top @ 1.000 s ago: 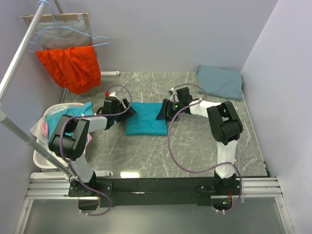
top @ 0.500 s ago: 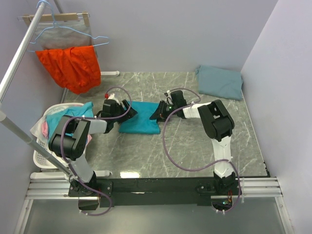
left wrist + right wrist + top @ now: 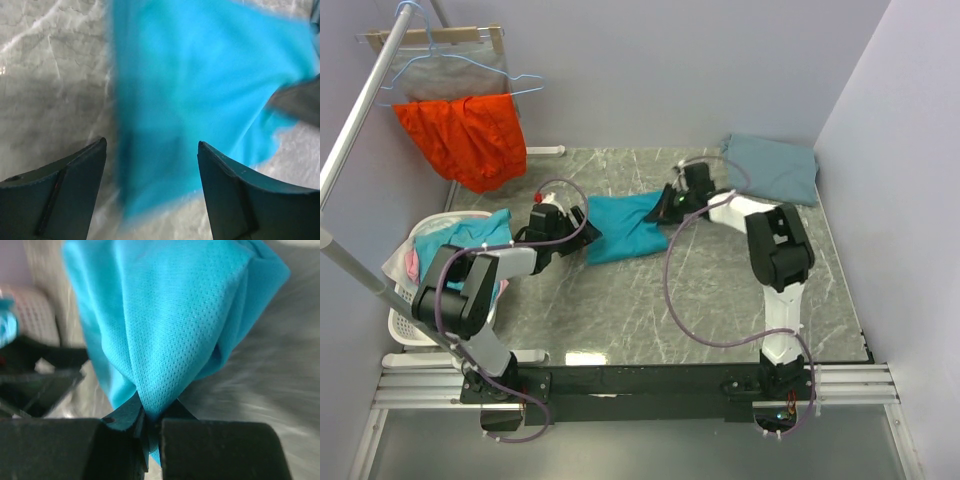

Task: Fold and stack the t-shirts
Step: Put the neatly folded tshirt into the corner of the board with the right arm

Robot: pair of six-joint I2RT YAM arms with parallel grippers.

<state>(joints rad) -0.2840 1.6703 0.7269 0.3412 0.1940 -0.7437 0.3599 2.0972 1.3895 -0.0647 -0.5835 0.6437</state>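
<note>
Top view: the bright teal t-shirt of soft cloth [image 3: 625,230] lies as a compact, skewed bundle on the grey marble surface [image 3: 720,290]. Its far-right corner is drawn up to the right tool [image 3: 672,205], which is clenched on that corner. The left tool [image 3: 578,226] sits just left of the teal t-shirt, jaws spread, holding nothing. The duller slate grey-blue t-shirt [image 3: 772,167] lies folded flat, well apart to the far right of the teal t-shirt. A white plastic laundry basket [image 3: 405,322] w/ mixed cloth (can't tell what) stands well to the teal t-shirt's left, and an orange-red garment [image 3: 465,135] hangs far-left behind it; not part of the job. Left wrist view: the left tool [image 3: 151,145] is released, both fingers wide apart w/ nothing btwn them. The teal t-shirt [image 3: 200,75] is blurred just ahead, bare surface to its left. Right wrist view: the right tool [image 3: 150,425] pinches a gathered fold of the teal t-shirt [image 3: 170,315], and the cloth bunches out from the pinch. Progress, as a judgement: both shirts look folded, so folding is prob. done. Stacking is left, i.e. teal onto slate. A one-corner hold may loosen the fold en route.
</note>
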